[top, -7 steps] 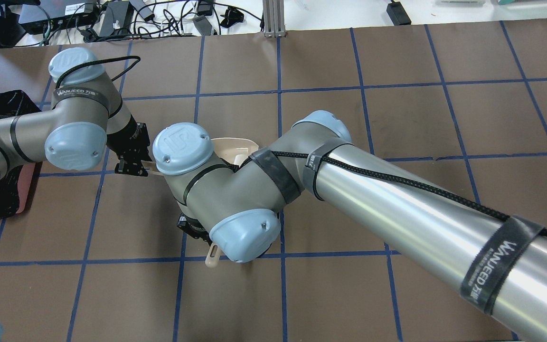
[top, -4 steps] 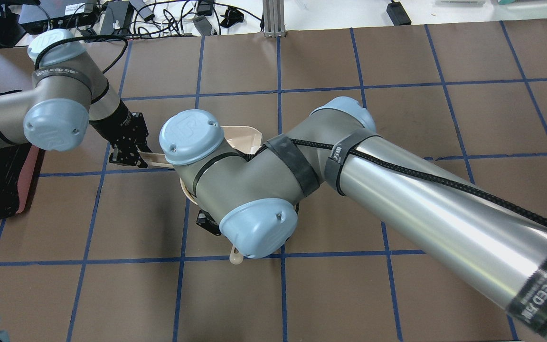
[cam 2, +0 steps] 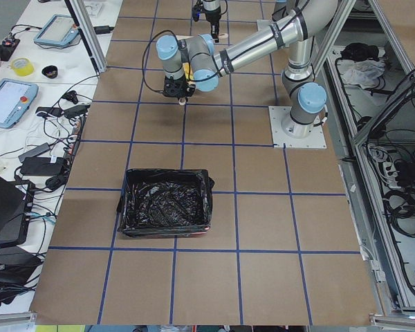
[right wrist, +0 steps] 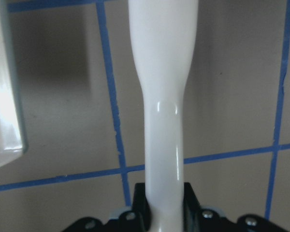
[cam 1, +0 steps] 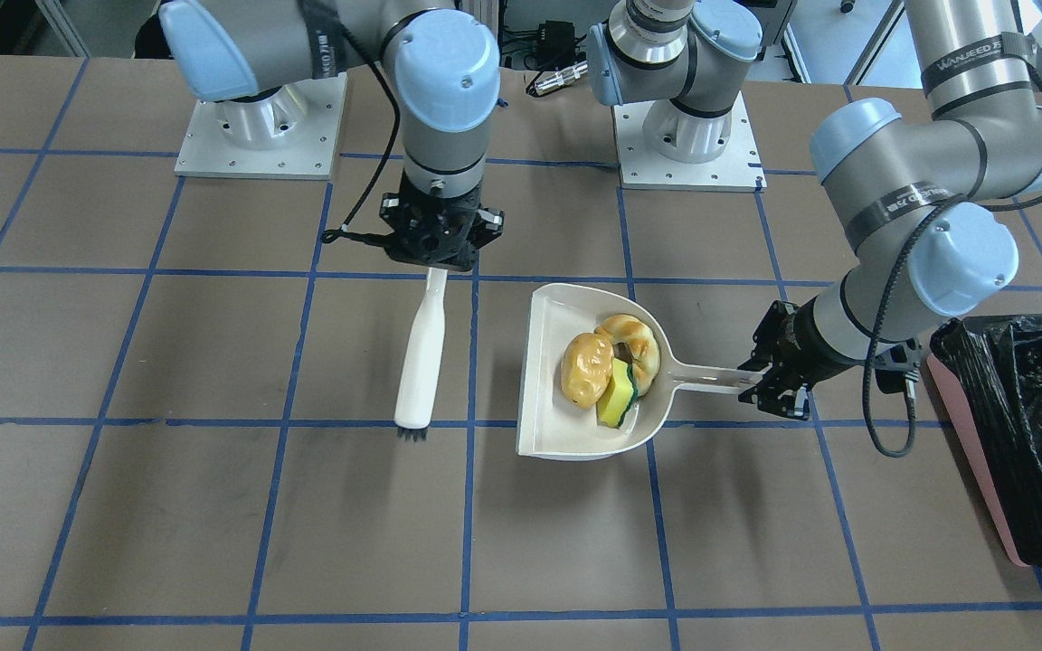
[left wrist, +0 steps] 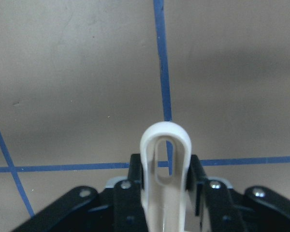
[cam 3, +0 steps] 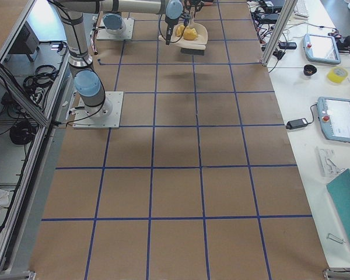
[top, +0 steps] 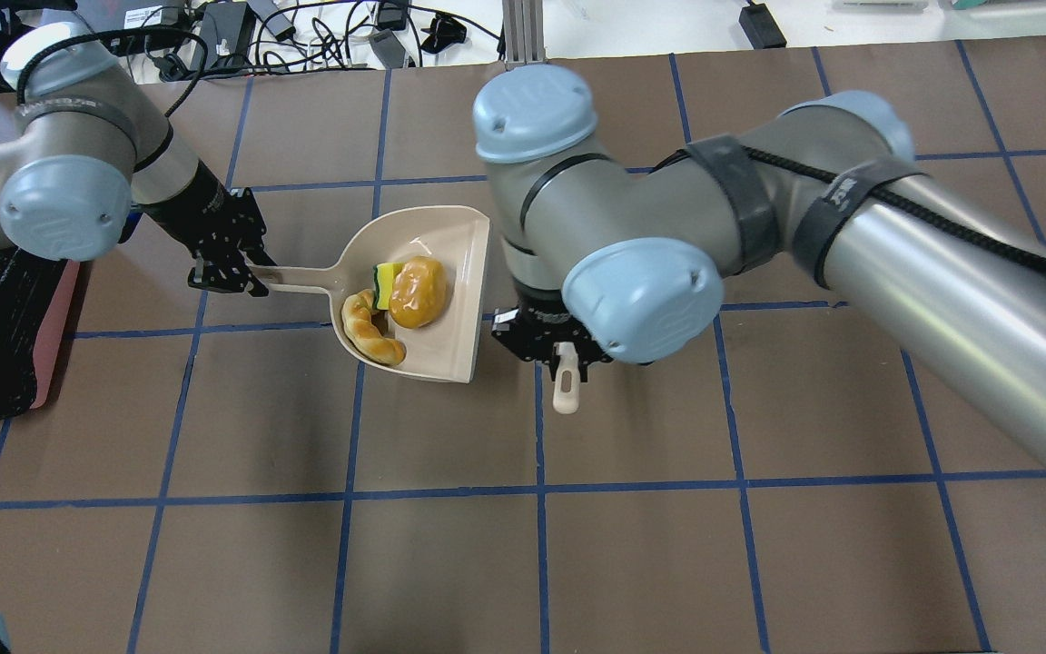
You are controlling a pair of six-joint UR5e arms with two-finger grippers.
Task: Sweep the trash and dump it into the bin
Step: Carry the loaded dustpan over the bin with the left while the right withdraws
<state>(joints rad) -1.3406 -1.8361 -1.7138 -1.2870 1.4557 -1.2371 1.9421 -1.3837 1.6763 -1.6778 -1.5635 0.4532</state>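
The beige dustpan hangs level above mid-table, and my left gripper is shut on its handle. In the pan sits the trash: a glossy yellow-brown lump, a pale curved crescent and a green-and-yellow sponge piece. To the pan's open side, my right gripper is shut on the beige brush, whose dark bristles point away from the robot. The bin, pink with a black bag, stands beyond my left gripper at the table's left end.
Brown table paper with blue tape lines covers the table. Cables and electronics lie past the far edge. The two arm bases are bolted at the robot's side. My right forearm spans the right half of the overhead view.
My right arm has swung to the right with the brush, uncovering the dustpan and the trash in it. My left gripper, with the pan's handle, has shifted slightly left and away.
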